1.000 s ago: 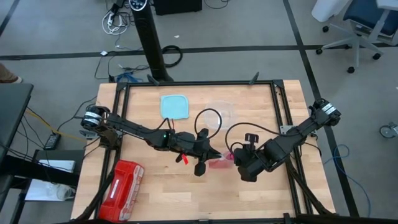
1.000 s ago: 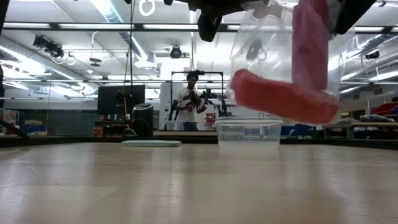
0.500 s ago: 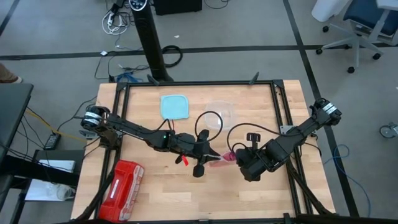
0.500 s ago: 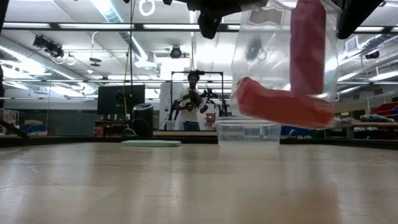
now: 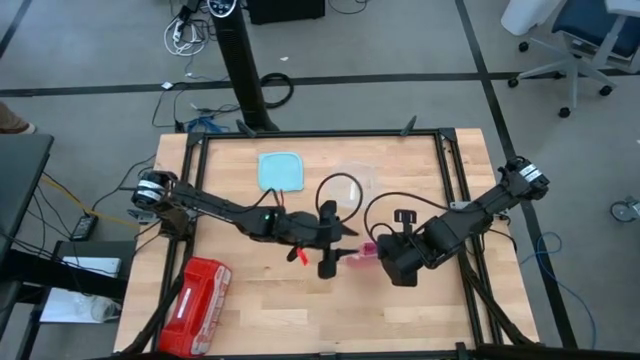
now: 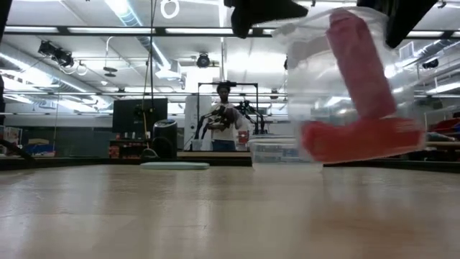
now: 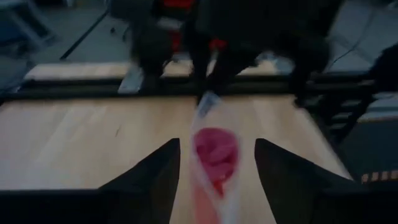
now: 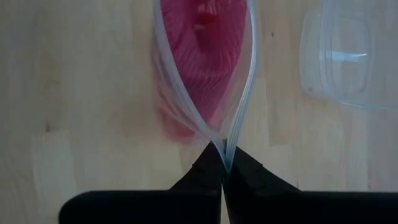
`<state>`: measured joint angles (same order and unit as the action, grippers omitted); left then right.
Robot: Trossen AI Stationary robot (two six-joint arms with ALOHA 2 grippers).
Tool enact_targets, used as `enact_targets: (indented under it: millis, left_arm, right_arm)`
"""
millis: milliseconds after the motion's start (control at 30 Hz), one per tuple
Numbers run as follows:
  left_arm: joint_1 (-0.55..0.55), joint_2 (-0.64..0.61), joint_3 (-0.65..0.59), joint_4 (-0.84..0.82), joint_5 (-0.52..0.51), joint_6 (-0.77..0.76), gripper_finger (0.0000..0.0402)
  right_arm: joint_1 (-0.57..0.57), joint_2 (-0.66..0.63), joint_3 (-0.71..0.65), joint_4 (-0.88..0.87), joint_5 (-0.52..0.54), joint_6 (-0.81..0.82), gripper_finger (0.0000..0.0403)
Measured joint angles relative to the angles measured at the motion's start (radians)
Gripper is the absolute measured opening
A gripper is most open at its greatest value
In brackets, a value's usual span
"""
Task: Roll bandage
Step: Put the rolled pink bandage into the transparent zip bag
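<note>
A clear plastic bag (image 6: 345,86) hangs above the table near its middle. Inside it are two dusky pink-red bandage rolls: one leans upright (image 6: 357,65), the other lies across the bag's bottom (image 6: 359,138). My right gripper (image 8: 222,155) is shut on the bag's mouth; in the high view it (image 5: 376,256) is just right of the bag (image 5: 362,254). My left gripper (image 7: 217,146) is open, one finger on each side of the bag (image 7: 214,155). I cannot tell whether it touches the bag. My right gripper pinches the bag's rim (image 8: 224,144) between its two fingertips, where the two clear walls meet at one end of the open mouth. The mouth gapes beyond the fingers with a bandage roll (image 8: 205,43) showing inside. The bag hangs clear of the table.
A glossy red plastic case (image 5: 195,305) lies at the near left. A teal lid (image 5: 281,170) and a clear container (image 5: 355,185) sit toward the far edge. A small red lump (image 5: 298,256) shows by my left arm. A person (image 6: 224,115) stands in the room behind.
The bag has swung while hanging. The upright roll now leans. The roll lying at the bottom has dropped lower, come nearly level and shifted sideways in the low view.
</note>
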<state>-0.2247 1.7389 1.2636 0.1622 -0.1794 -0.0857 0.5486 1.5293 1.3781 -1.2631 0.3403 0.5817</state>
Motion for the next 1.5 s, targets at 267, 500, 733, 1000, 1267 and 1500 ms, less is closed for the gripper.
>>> enact_targets:
  millis: [267,500,733,1000,1267,1500]
  left_arm:
    - [0.014,0.001,0.105,-0.179,-0.011,0.005,0.0213]
    - [0.036,0.002,0.109,-0.228,-0.015,-0.019,0.0213]
    - [0.074,0.002,0.109,-0.265,0.047,-0.110,0.0214]
    - [0.081,0.002,0.109,-0.355,0.054,-0.103,0.0214]
    - [0.080,0.002,0.108,-0.519,0.053,-0.103,0.0214]
    - [0.080,0.002,0.109,-0.621,0.073,-0.118,0.0214]
  right_arm:
    - [-0.051,0.004,0.000,0.065,-0.045,-0.116,0.0001]
    - [-0.090,0.006,0.000,0.105,-0.048,-0.210,0.0000]
    - [-0.137,0.006,0.000,0.158,-0.021,-0.306,0.0000]
    - [-0.179,0.006,0.000,0.236,-0.022,-0.406,0.0000]
    - [-0.198,0.006,0.000,0.235,0.011,-0.429,0.0000]
    - [-0.198,0.007,0.018,0.233,0.030,-0.437,0.0000]
